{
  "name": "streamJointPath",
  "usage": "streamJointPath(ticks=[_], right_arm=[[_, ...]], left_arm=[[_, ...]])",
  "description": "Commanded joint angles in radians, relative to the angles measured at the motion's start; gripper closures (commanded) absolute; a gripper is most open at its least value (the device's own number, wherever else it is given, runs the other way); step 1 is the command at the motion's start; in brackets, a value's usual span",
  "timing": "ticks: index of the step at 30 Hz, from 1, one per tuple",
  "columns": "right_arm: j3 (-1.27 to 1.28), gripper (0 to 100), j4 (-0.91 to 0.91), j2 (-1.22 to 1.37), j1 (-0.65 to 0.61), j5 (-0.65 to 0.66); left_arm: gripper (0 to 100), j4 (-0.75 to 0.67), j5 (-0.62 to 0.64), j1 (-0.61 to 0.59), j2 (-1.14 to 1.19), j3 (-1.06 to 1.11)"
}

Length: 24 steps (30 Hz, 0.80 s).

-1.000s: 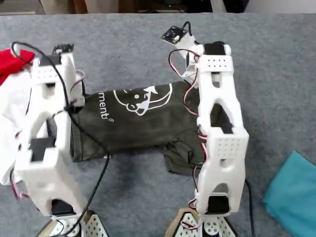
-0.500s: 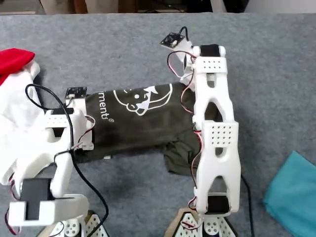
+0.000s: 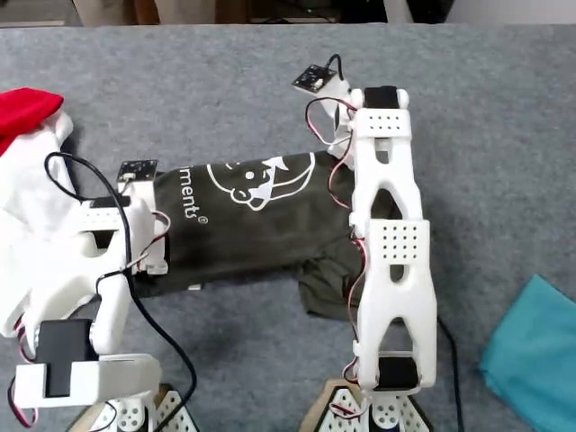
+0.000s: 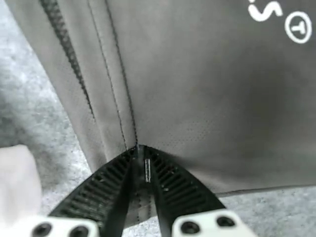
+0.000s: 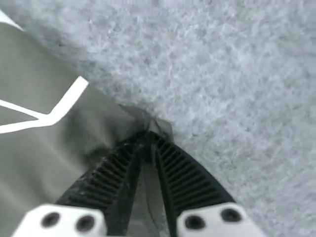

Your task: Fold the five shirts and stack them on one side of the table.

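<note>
At the table's left edge a red shirt (image 3: 22, 106) and a white shirt (image 3: 27, 225) lie heaped. Just beside them the left gripper (image 4: 140, 150) has drawn back toward its base along the left hem of the dark shirt (image 3: 261, 225) and is now pressed shut on the stitched edge. The dark shirt, partly folded at mid-table, has barely shifted. The right gripper (image 5: 148, 136) is almost unmoved, clamped on the far right corner. With both ends pressed down, the next fold looks ready to begin. A teal shirt (image 3: 535, 351) waits at far right.
</note>
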Motion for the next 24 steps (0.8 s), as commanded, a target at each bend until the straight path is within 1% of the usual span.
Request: streamJointPath(ticks=[1, 4, 7, 11, 14, 16, 19, 21, 24], right_arm=[[-0.058, 99.3, 0.035, 0.001, 0.019, -0.003], [-0.122, 99.3, 0.091, 0.001, 0.019, -0.005], [-0.223, 99.3, 0.153, 0.001, 0.019, -0.005], [-0.450, 99.3, 0.296, -0.001, 0.013, -0.003], [-0.527, 99.3, 0.296, -0.019, 0.036, -0.003], [-0.469, 99.3, 0.296, -0.070, 0.048, -0.003], [-0.282, 99.3, 0.296, -0.205, 0.065, 0.000], [-0.137, 99.3, 0.295, -0.328, 0.070, 0.029], [0.039, 99.3, 0.292, -0.521, 0.062, 0.091]], left_arm=[[98, 0.017, -0.035, -0.069, 0.004, -0.005], [98, 0.057, -0.061, -0.137, 0.007, -0.058], [98, 0.107, -0.080, -0.173, 0.004, -0.110], [98, 0.167, -0.080, -0.172, 0.002, -0.173], [98, 0.203, -0.075, -0.150, 0.002, -0.230], [98, 0.233, -0.074, -0.127, 0.002, -0.272], [98, 0.290, -0.052, -0.080, 0.001, -0.338], [98, 0.315, -0.038, -0.060, -0.031, -0.368], [98, 0.316, -0.035, -0.043, -0.143, -0.364]])
